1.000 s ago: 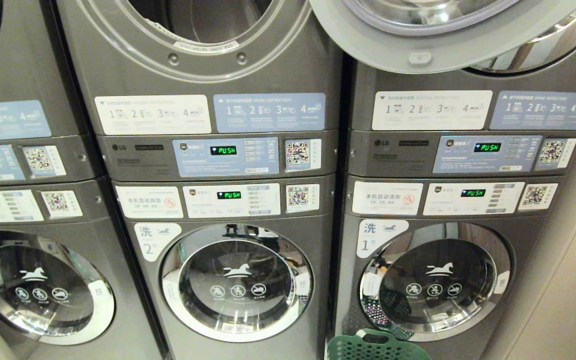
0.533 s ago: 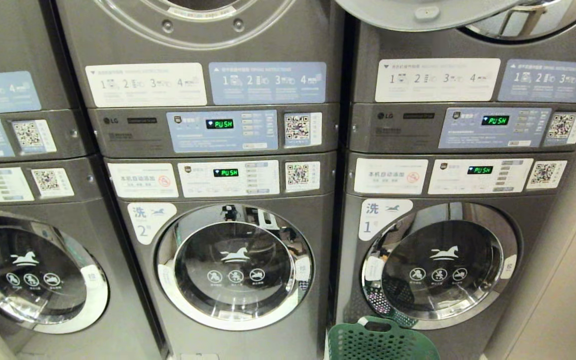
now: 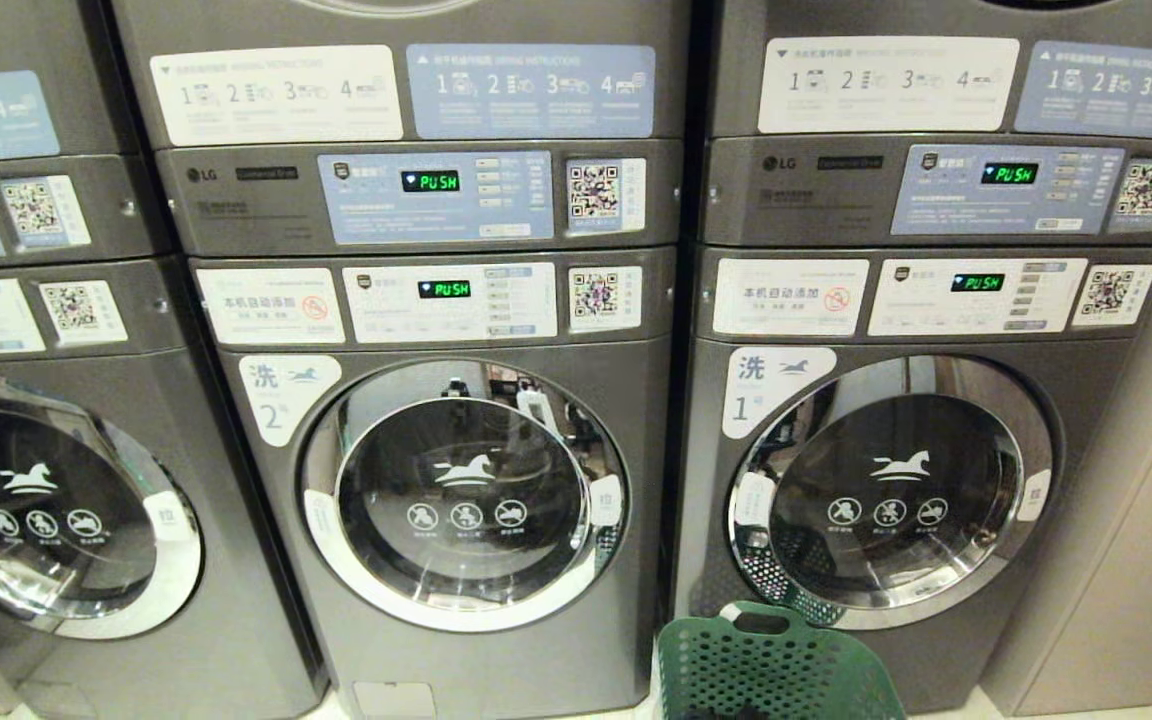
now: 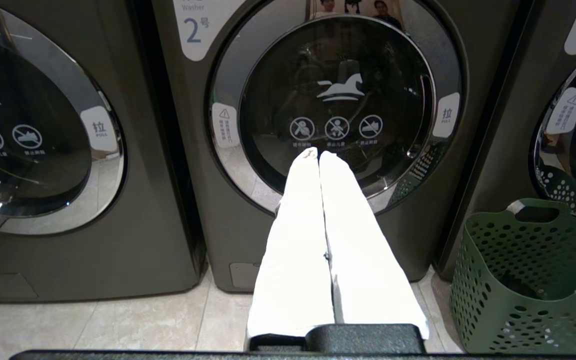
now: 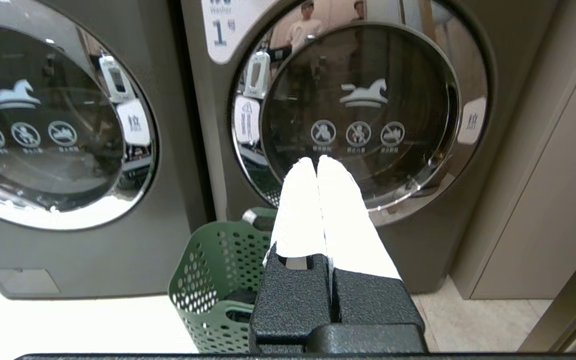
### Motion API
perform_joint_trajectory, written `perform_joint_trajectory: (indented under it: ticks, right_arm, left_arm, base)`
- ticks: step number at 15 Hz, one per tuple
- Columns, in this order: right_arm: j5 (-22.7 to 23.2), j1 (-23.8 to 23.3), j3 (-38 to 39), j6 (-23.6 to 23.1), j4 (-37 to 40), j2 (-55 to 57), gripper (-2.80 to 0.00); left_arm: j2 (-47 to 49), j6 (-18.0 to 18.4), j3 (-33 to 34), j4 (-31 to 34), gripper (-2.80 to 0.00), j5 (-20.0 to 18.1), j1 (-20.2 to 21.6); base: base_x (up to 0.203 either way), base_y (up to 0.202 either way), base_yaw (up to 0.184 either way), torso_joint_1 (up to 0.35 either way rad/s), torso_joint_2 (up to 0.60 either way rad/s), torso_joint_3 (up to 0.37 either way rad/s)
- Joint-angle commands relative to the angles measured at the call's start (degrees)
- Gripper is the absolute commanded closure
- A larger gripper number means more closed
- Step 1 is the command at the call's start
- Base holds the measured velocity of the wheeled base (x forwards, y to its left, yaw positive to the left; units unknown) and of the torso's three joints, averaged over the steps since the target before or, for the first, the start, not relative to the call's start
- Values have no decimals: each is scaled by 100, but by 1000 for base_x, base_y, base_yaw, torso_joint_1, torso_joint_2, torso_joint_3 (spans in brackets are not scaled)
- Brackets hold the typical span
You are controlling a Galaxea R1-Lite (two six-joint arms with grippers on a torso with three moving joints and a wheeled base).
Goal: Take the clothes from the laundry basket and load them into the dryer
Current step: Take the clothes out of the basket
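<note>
Head view shows the green laundry basket (image 3: pixel 776 665) on the floor, just in front of washer 1 (image 3: pixel 891 500), beside washer 2 (image 3: pixel 461 495). Something dark lies inside the basket. Left gripper (image 4: pixel 319 155) and right gripper (image 5: pixel 316 161) both hang empty, white fingers pressed together, facing the washer doors.

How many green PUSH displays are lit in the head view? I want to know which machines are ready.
4: upper panel and lower panel of the middle stack, upper and lower of the right stack. The left stack's are cut off.
</note>
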Motion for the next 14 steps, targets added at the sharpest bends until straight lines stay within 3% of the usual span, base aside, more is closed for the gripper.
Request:
perform_joint_trajectory:
  ticks: [1, 3, 14]
  right_arm:
    - [0, 0, 1, 2, -2, -2, 0]
    - [-6, 0, 1, 2, -2, -2, 0]
    - [2, 0, 1, -7, -2, -2, 0]
  left_arm:
    - [-2, 2, 1, 2, 0, 2, 2]
    - [-2, 2, 1, 2, 0, 2, 2]
    - [-2, 11, -8, 2, 0, 2, 2]
  base:
    - [0, 0, 0, -118, 472, 345]
    - [0, 0, 0, -95, 444, 342]
    - [0, 0, 0, -11, 47, 5]
